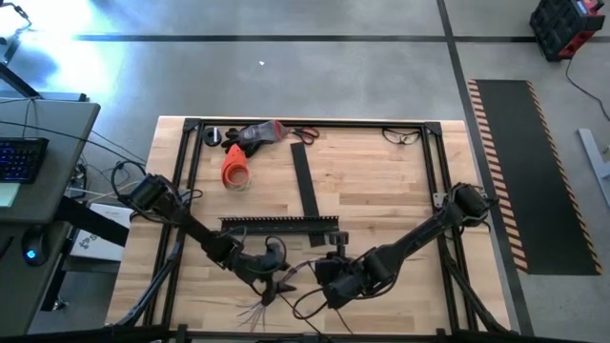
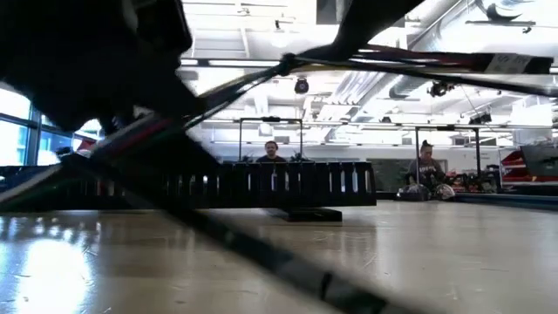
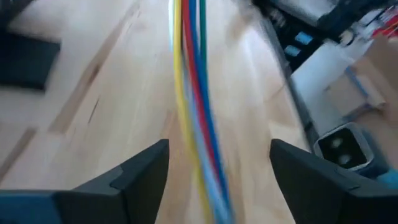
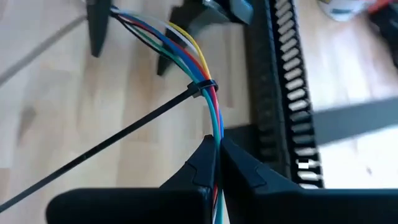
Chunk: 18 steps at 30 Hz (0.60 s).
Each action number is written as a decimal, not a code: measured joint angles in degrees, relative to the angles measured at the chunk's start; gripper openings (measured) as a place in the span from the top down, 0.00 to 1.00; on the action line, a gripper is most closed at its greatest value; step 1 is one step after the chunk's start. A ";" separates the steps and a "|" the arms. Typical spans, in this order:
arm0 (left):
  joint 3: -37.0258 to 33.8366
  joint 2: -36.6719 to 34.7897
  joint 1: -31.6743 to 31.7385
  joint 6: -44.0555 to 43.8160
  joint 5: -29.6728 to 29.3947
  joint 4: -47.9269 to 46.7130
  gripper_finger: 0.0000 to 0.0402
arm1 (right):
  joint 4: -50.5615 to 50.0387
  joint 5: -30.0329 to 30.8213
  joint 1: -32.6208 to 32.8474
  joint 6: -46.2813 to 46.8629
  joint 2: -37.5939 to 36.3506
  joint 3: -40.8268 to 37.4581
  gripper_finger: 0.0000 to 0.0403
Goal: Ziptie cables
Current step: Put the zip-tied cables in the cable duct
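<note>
Cables [image 4: 208, 102] lengthwise between claws (zip-tied)

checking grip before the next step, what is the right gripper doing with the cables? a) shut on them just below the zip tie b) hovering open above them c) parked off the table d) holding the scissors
a: in the right wrist view the right gripper has its fingers pinched together on the cables, just below the black zip tie looped round the bundle.
</note>
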 joint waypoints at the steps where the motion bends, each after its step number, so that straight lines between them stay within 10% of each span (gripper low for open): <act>1: -0.02 0.03 -0.30 -0.70 -0.06 -1.20 0.36 | -1.36 0.76 0.11 0.71 0.00 0.26 1.00; 18: -0.02 0.02 -2.98 -5.35 -2.22 -9.98 0.95 | -13.58 6.59 2.54 7.95 -0.02 4.89 1.00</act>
